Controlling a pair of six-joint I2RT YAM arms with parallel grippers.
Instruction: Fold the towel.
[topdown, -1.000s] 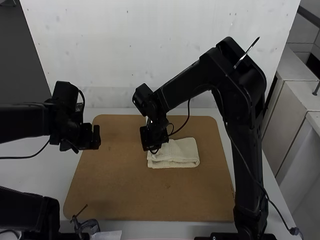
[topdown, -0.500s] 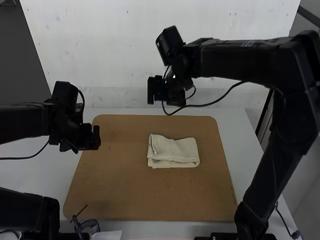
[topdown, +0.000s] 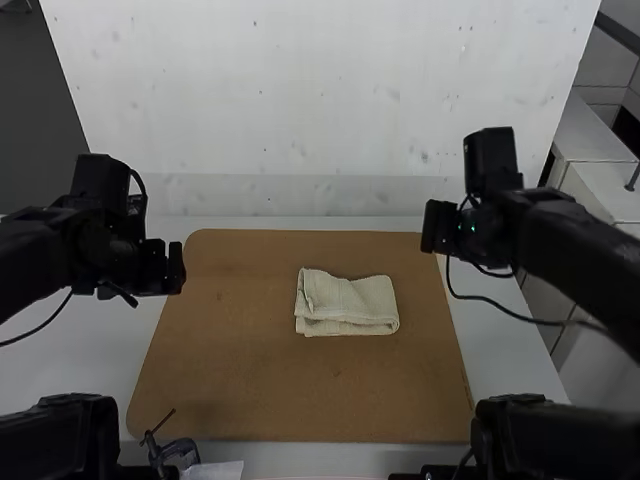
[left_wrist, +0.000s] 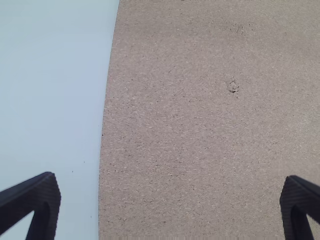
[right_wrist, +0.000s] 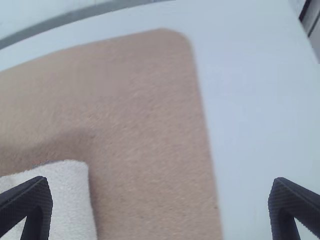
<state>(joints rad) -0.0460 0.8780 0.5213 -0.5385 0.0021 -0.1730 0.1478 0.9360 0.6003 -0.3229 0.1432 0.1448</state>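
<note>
The cream towel (topdown: 348, 304) lies folded into a small, roughly rectangular bundle on the brown board, right of the board's middle. Over the board's left edge is my left gripper (topdown: 176, 268), well apart from the towel. My right gripper (topdown: 432, 228) hangs near the board's far right corner, to the right of the towel. In the left wrist view the left gripper (left_wrist: 170, 200) is wide open above board and table. In the right wrist view the right gripper (right_wrist: 160, 202) is also wide open, and part of the towel (right_wrist: 65, 200) shows below it.
The brown board (topdown: 250, 390) covers the middle of the white table (topdown: 520, 350). A pale wall (topdown: 320, 110) rises behind the table. A small clamp-like object (topdown: 175, 450) sits at the board's near left edge.
The right arm has lifted off the towel and swung out to the right. The left gripper has shifted slightly left. The towel has stayed in place.
</note>
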